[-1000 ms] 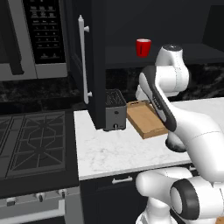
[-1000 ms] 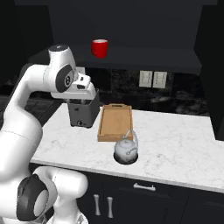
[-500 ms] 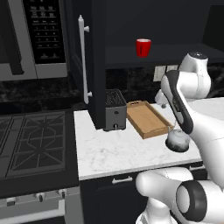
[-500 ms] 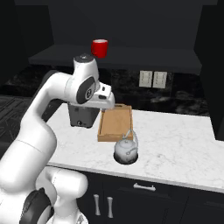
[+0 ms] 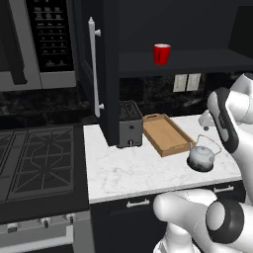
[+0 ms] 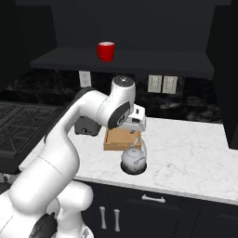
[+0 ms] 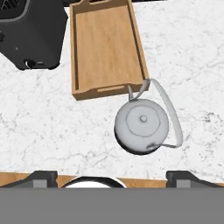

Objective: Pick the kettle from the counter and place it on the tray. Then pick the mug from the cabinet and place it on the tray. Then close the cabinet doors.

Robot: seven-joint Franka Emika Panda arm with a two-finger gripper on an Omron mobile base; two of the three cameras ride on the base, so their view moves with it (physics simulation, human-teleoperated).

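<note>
The silver-grey kettle [image 7: 142,124] sits on the white marble counter [image 7: 43,127], just beside the near short edge of the wooden tray [image 7: 107,48]. Its thin handle arches to one side. My gripper [image 7: 114,179] hangs above the kettle, open, its two dark tips wide apart with nothing between them. From the right base the hand [image 6: 135,122] is over the kettle [image 6: 134,160] and the tray [image 6: 116,137]. The red mug [image 5: 161,53] stands on the cabinet's dark shelf [image 5: 197,62]. The left cabinet door [image 5: 106,74] stands open.
A black-and-silver toaster [image 5: 129,123] stands left of the tray [image 5: 165,133], under the open door. The microwave [image 5: 39,44] and the black stovetop [image 5: 34,163] lie further left. Bare counter [image 6: 190,148] spreads to the right of the kettle.
The arm has swung right, from over the toaster and tray to above the kettle. Kettle, tray and mug have stayed put.
</note>
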